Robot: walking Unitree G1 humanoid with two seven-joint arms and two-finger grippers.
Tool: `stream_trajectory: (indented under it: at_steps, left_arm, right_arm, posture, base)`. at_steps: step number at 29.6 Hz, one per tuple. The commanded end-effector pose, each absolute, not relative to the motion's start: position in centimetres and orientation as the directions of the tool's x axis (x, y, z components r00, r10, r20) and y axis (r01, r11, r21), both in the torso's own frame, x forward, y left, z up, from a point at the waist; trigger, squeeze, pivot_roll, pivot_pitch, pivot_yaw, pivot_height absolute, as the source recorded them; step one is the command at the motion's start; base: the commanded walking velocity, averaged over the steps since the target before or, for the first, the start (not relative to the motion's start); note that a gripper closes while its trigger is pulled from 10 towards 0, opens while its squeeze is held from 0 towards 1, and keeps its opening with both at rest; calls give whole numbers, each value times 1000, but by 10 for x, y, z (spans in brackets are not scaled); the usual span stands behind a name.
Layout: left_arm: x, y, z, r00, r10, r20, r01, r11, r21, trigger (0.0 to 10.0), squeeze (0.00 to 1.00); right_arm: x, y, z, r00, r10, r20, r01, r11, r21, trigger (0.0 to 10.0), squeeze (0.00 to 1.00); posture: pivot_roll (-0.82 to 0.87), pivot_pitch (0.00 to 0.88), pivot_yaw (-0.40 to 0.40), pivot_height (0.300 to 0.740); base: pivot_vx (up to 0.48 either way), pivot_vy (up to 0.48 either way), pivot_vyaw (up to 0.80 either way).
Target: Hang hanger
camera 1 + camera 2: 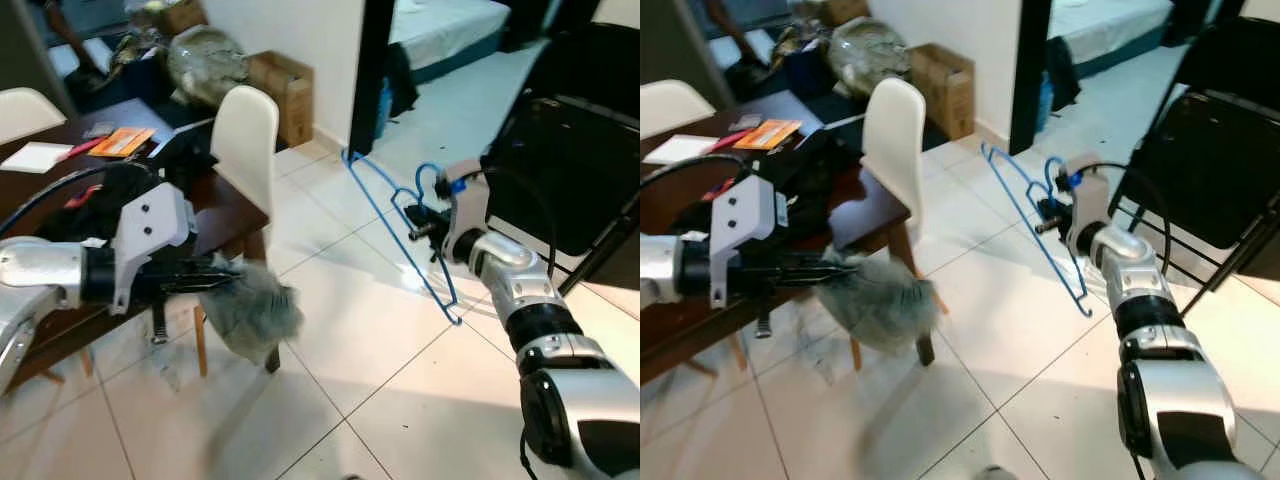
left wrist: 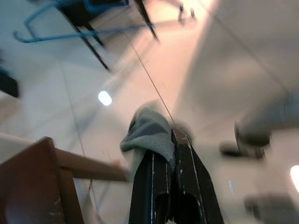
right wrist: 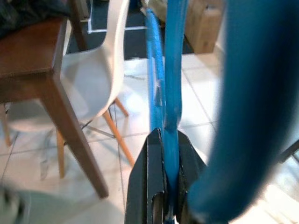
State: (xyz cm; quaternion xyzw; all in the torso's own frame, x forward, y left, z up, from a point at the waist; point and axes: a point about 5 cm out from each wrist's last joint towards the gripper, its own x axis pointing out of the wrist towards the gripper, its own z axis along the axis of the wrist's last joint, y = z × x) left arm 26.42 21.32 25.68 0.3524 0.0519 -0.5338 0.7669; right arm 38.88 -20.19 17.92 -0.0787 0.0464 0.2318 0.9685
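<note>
- Blue wire hanger (image 1: 400,215) is held in the air over the tiled floor (image 1: 380,380), between the white chair (image 1: 245,135) and the black folding chair (image 1: 565,170); the right gripper (image 1: 428,222) has its fingers clamped on a wire near the hook.
- Grey cloth (image 1: 250,305) hangs blurred from the left gripper (image 2: 174,140), whose fingers are pressed together on its edge, just beside the brown desk (image 1: 225,205).
- The step in hand looks like carrying the hanger to a place to hang it; no rail or rod can be made out, so the robot probably has to find one first.
- To do it well, the right grip should stay firm, since the thin wire could twist between the fingers.
- The hanger is held well above the floor; holding it up while walking would likely keep it from catching on chair legs.
- The hook should face the rail on approach.
</note>
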Motion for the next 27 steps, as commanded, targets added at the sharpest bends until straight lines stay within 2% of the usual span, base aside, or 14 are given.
stream_trajectory:
  at_steps: [1,2,3,5,11,15,17,20,26,27]
  left_arm:
    - [264,222,254,420,-725,-546,856,119,503,10000,0]
    - [269,240,247,469,-595,-652,835,57,548,10000,0]
    - [277,254,244,529,-483,-697,799,7,601,10000,0]
    - [287,265,250,600,-391,-698,743,-50,667,10000,0]
    - [295,255,268,643,-436,-629,677,-59,733,10000,0]
    - [297,236,282,617,-553,-560,653,-37,756,10000,0]
    - [298,229,282,594,-599,-538,654,-31,756,10000,0]
    - [301,229,281,593,-605,-532,648,-35,761,10000,0]
    - [308,232,272,610,-595,-523,639,-21,769,10000,0]
    - [316,234,271,655,-575,-490,612,23,790,10000,0]
  right_arm:
    - [388,-199,182,873,473,-118,-486,864,-129,10000,0]
    - [385,-196,181,855,506,-113,-517,846,-129,10000,0]
    - [382,-194,181,840,531,-109,-542,831,-128,10000,0]
    - [377,-193,180,823,559,-101,-568,813,-126,10000,0]
    - [372,-194,183,786,611,-94,-618,775,-131,10000,0]
    - [349,-190,186,631,755,-179,-776,610,-163,10000,0]
    - [328,-188,182,519,810,-273,-855,489,-174,10000,0]
    - [324,-188,181,502,812,-296,-865,474,-167,10000,0]
    - [313,-186,175,475,806,-353,-880,439,-182,10000,0]
    - [312,-184,173,489,794,-360,-872,449,-196,10000,0]
  posture:
    - [52,82,40,740]
    - [52,81,41,740]
    - [56,78,44,740]
    - [55,75,47,740]
    - [54,75,48,740]
    - [59,80,53,740]
    - [60,82,55,740]
    - [57,82,57,740]
    - [48,85,60,740]
    - [45,86,58,740]
  base:
    - [0,0,-788]
    - [0,0,-788]
    - [0,0,-788]
    - [0,0,-788]
    - [0,0,-788]
    - [0,0,-788]
    - [0,0,-788]
    - [0,0,-783]
    - [0,0,0]
    - [0,0,0]
